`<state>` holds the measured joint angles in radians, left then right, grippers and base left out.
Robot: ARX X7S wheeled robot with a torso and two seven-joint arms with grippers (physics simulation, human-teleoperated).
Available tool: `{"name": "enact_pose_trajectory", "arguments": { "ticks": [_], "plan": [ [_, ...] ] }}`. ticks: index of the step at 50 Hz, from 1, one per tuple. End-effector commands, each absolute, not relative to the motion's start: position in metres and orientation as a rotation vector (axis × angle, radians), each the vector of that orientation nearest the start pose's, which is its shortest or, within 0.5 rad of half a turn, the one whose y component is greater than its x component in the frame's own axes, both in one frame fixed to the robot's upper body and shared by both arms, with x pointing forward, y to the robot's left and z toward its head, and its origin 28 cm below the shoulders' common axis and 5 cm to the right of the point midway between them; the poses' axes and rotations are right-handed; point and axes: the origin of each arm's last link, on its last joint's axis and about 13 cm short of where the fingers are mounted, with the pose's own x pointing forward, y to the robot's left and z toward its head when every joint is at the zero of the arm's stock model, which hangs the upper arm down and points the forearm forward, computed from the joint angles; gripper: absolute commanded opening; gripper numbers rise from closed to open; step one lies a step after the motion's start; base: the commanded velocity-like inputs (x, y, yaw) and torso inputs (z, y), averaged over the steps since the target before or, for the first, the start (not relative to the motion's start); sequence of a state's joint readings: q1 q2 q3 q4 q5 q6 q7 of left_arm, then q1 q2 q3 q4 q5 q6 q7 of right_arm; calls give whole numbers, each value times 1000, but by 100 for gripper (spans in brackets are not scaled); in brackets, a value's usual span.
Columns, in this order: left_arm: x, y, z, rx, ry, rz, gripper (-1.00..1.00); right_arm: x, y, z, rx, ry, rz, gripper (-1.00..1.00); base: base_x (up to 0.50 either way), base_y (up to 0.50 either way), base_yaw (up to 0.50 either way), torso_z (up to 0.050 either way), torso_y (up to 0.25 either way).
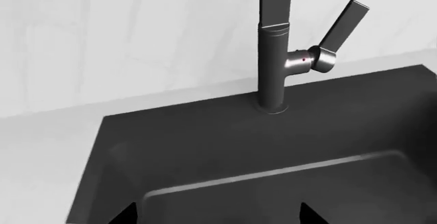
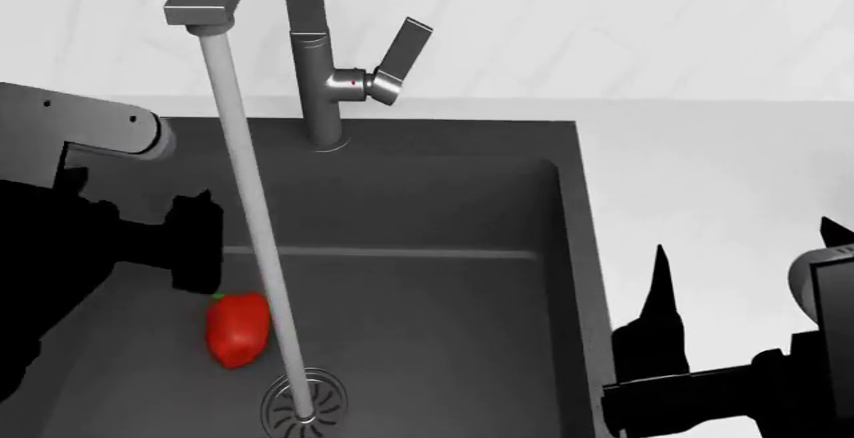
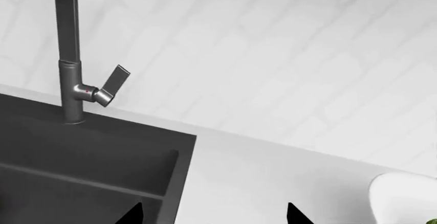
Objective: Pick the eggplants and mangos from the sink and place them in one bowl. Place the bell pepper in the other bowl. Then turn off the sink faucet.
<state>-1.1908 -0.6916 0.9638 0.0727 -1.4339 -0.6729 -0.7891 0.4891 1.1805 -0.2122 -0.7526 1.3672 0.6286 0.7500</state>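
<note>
The pepper (image 2: 238,329) lies on the floor of the sink (image 2: 441,288), at the lower left of the head view, just left of the drain (image 2: 304,404) and beside the water stream (image 2: 254,228) that falls from the faucet (image 2: 314,58) spout at the upper left. No eggplant or mango shows in the basin, so the pepper looks like the last fruit to move; after it comes the faucet lever (image 2: 400,48), which stands tilted up to the right of the faucet stem, water running.

The left tool (image 2: 198,243) hangs inside the basin at the left of the head view, just above the pepper in the picture and apart from it. Its tips sit well apart at the bottom edge of the left wrist view with nothing between them: spread and empty. The right tool (image 2: 661,328) is over the desk (image 2: 721,208) just right of the sink rim, lower right of the head view; its tips also stand wide apart in the right wrist view, holding nothing. A white bowl (image 3: 406,198) edge shows at that view's lower right corner.

The pepper is likely light, hollow and fairly stiff, with a glossy, wet skin that may slip. I would close across its widest middle, lobes between the fingers, with moderate squeeze, not on the tapered end or the tiny stem.
</note>
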Motion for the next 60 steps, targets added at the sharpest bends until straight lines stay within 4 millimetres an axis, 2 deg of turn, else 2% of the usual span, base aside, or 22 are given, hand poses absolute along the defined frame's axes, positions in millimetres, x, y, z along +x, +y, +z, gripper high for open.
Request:
{"name": "enact_pose_trajectory", "arguments": {
  "ticks": [1, 8, 18, 26, 42, 60],
  "plan": [
    [324, 192, 208, 164, 430, -183, 100, 180, -178, 232, -214, 20, 48, 100, 0, 0, 0, 0, 0],
    [340, 193, 191, 140, 488, -118, 100, 182, -178, 232, -215, 22, 54, 100, 0, 0, 0, 0, 0],
    [339, 184, 170, 146, 556, -156, 100, 187, -175, 231, -217, 27, 68, 100, 0, 0, 0, 0, 0],
    [354, 182, 154, 158, 559, -87, 100, 190, -173, 233, -215, 18, 83, 100, 0, 0, 0, 0, 0],
    [369, 183, 145, 168, 544, -54, 100, 186, -175, 244, -230, 24, 75, 100, 0, 0, 0, 0, 0],
    [371, 179, 142, 145, 550, -60, 100, 190, -174, 241, -229, 30, 88, 100, 0, 0, 0, 22, -107]
  ]
}}
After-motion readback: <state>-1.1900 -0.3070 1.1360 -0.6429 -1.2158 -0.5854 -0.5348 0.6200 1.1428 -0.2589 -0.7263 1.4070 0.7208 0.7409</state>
